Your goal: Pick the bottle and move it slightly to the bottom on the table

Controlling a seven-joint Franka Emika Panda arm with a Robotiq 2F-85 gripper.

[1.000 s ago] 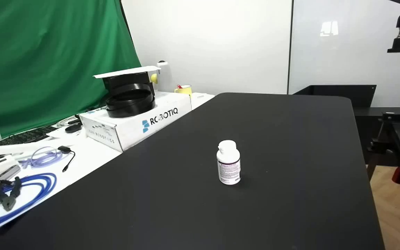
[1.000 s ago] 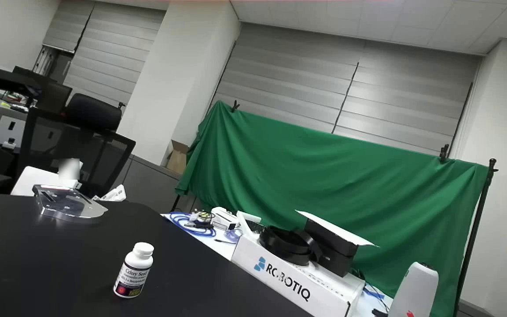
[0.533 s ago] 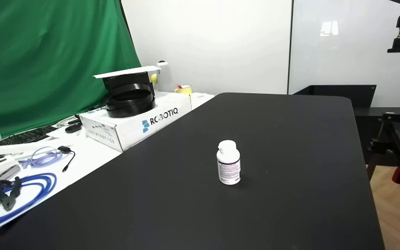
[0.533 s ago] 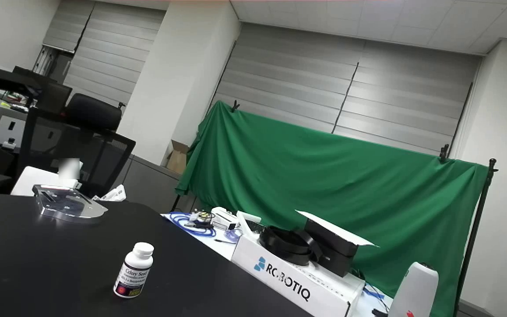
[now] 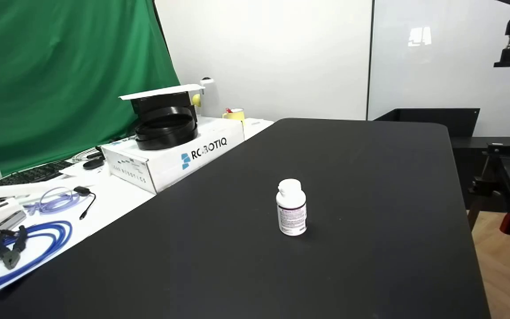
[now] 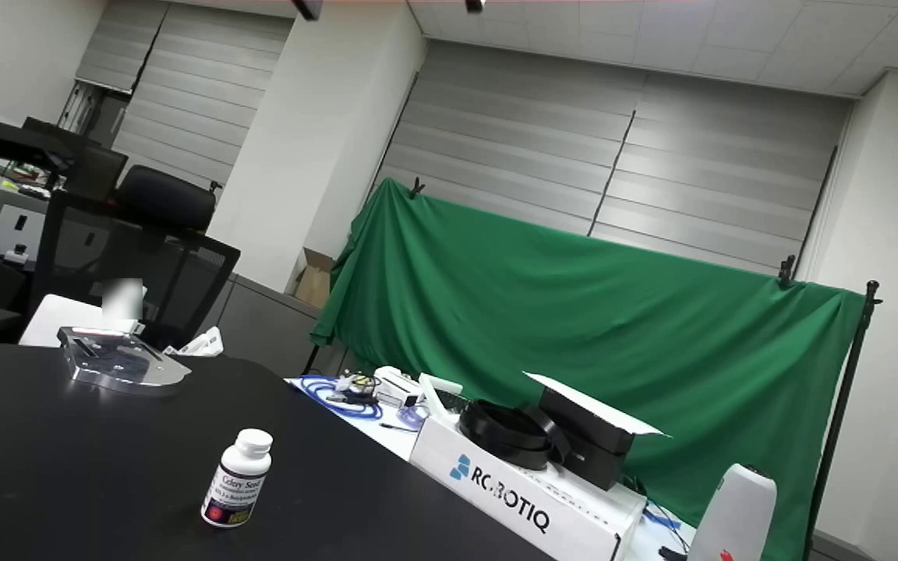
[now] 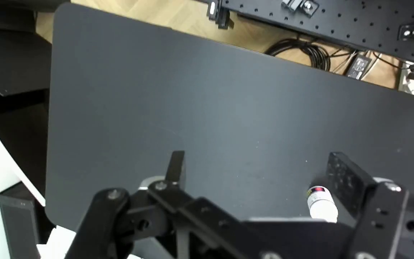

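The bottle, small and white with a white cap and a printed label, stands upright on the black table in both exterior views (image 5: 291, 208) (image 6: 237, 479). The table (image 5: 370, 274) has a flat matte black top and also shows in the wrist view (image 7: 120, 90). In the wrist view the bottle (image 7: 320, 203) appears far below, near the right finger, partly hidden by the gripper body. My gripper (image 7: 257, 154) is open with its fingers wide apart and nothing between them, high above the table. Only its fingertips (image 6: 391, 6) show at the top edge of an exterior view.
A white bench beside the table carries a Robotiq box (image 5: 184, 155), blue cables (image 5: 47, 248) and other items. A clear-and-metal plate fixture (image 6: 121, 358) sits at the table's far edge. A perforated black platform (image 7: 336, 21) stands beyond a gap from the table.
My gripper's fingertips have come into view at the top of an exterior view, where they were absent before. The bottle has not moved.
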